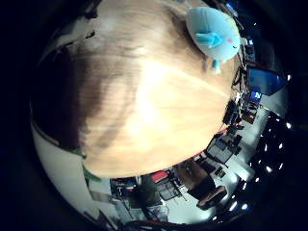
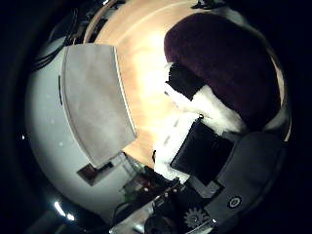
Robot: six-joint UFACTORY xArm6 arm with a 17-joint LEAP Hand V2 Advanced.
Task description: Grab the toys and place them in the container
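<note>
Toy (image 1: 212,34), blue plush, lies on the wooden table (image 1: 159,120), far from the palm; hand (image 2: 204,146) curled round a dark maroon plush (image 2: 229,63); grey container (image 2: 95,107) nearby; loose hold could drop it short.

A pale wooden counter (image 1: 159,120) is carrying a light-blue plush toy (image 1: 213,34) near its edge and a grey container (image 2: 95,100).
</note>
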